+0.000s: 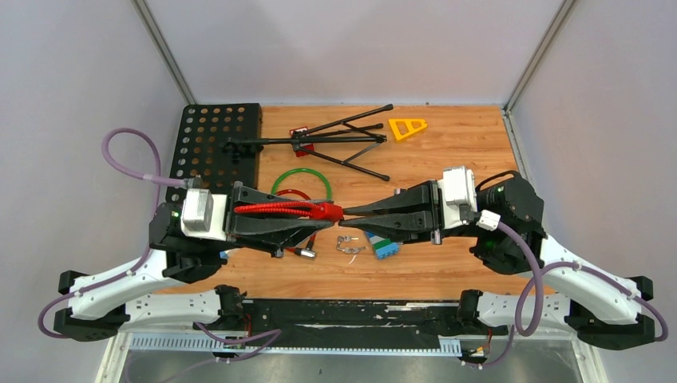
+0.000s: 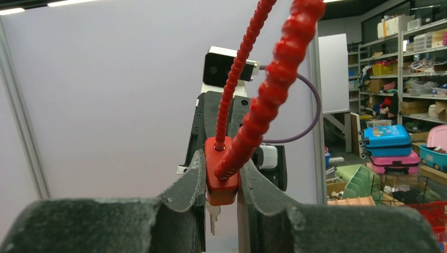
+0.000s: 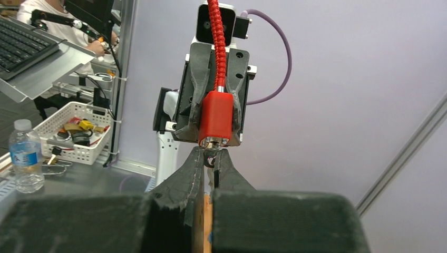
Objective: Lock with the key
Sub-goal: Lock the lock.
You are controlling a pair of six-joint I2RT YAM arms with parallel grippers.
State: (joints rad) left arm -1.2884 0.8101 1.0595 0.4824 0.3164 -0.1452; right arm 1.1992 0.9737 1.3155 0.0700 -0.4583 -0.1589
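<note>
Two grippers, top view: nose to nose above the middle of the table (image 1: pixel 479 136), left gripper (image 1: pixel 319 217) reaching in from the left, right gripper (image 1: pixel 346 212) from the right.
Lock, top view: red lock body (image 1: pixel 329 211) clamped at the left tips, ribbed red cable (image 1: pixel 275 208) running back along that arm; raised off the wood, not lying on it.
Bystanders, top view: loose keys (image 1: pixel 349 246) and a blue-and-green object (image 1: pixel 383 247) on the boards just below the meeting point; best left alone.
Left fingers (image 2: pixel 187 179), left wrist view: partly spread, pinching the lock body from both sides, cable looping up and out of frame.
Left arm's job, as a judgement: hold firm and unmoving as the anchor against the twist; no re-gripping.
Right fingers (image 3: pixel 190 168), right wrist view: pressed tight together on the key (image 3: pixel 211 158), directly under the metal-rimmed end face of the lock body.
Key depth, right wrist view: cannot tell; blade mostly hidden between fingers and keyway.
Step in hand, as a judgement: turning the key in the keyway to throw the lock.
Doing it well: roll the wrist about the key's own line, with no sideways or pulling load; keep key and keyway in one line; stop at the firm end of the turn rather than forcing, lest the thin key bend or slip from the pinch.
</note>
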